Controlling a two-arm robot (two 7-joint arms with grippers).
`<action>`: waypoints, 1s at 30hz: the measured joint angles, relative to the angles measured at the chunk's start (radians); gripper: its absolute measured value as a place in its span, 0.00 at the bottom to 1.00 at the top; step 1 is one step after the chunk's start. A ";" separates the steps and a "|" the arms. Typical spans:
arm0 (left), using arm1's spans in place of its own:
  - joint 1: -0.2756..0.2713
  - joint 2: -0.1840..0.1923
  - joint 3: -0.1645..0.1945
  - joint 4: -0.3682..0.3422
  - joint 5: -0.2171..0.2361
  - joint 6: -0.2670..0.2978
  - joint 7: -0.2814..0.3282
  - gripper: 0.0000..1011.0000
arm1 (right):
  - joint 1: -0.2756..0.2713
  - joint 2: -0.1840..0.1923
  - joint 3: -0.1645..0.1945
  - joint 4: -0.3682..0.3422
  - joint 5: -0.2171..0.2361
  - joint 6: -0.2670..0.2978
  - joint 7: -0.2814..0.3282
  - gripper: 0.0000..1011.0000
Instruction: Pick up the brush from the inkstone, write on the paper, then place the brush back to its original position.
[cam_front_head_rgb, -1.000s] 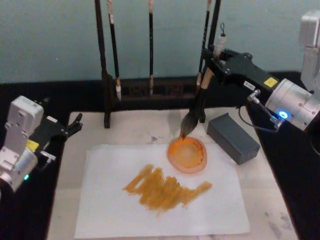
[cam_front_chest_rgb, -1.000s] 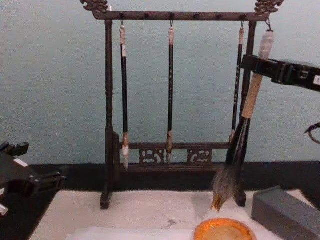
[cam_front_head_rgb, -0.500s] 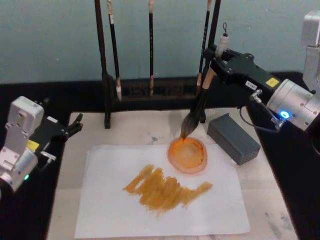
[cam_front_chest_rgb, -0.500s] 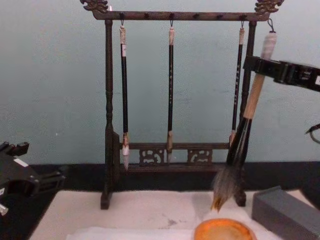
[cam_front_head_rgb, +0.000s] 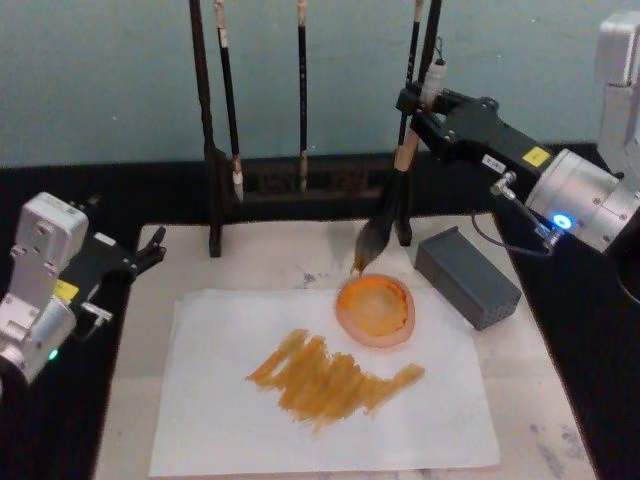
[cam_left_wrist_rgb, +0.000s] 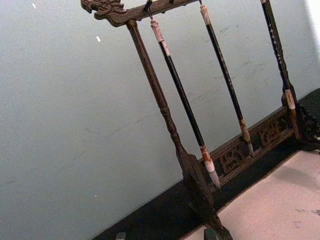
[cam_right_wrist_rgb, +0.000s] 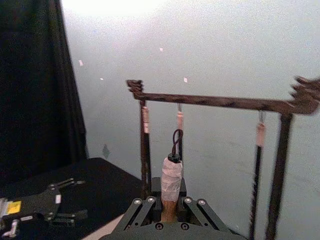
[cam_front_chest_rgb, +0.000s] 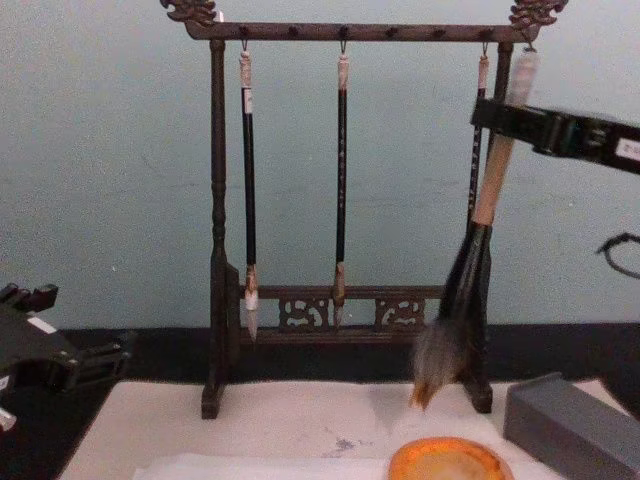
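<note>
My right gripper (cam_front_head_rgb: 415, 105) is shut on the tan handle of the brush (cam_front_head_rgb: 404, 165), just below its white-wrapped end (cam_right_wrist_rgb: 172, 181). The brush hangs almost upright, its bushy bristles (cam_front_chest_rgb: 437, 358) tipped orange, in the air just behind the orange dish (cam_front_head_rgb: 375, 310). Right of the dish lies the grey block of the inkstone (cam_front_head_rgb: 467, 277), with nothing on it. The white paper (cam_front_head_rgb: 200, 420) lies in front, carrying broad orange strokes (cam_front_head_rgb: 330, 380). My left gripper (cam_front_head_rgb: 150, 250) is parked open at the table's left edge.
A dark wooden rack (cam_front_chest_rgb: 215, 230) with three thin black brushes (cam_front_chest_rgb: 342, 180) hanging from it stands at the back, close behind the held brush. A beige felt mat (cam_front_head_rgb: 545, 420) lies under the paper. A black table edge runs along both sides.
The right gripper has risen and shifted slightly left toward the rack, lifting the bristle tip off the dish's rim. The left arm has not moved.
</note>
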 joint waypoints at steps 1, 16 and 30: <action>0.000 0.000 0.000 0.000 0.000 0.000 0.000 1.00 | 0.007 -0.003 -0.003 0.000 -0.009 -0.003 0.010 0.16; 0.000 0.000 0.000 0.000 0.000 0.000 0.000 1.00 | 0.062 -0.048 -0.053 -0.030 -0.076 0.008 0.121 0.16; 0.000 0.000 0.000 0.000 0.000 0.000 0.000 1.00 | 0.041 -0.069 -0.098 -0.049 -0.063 0.066 0.169 0.16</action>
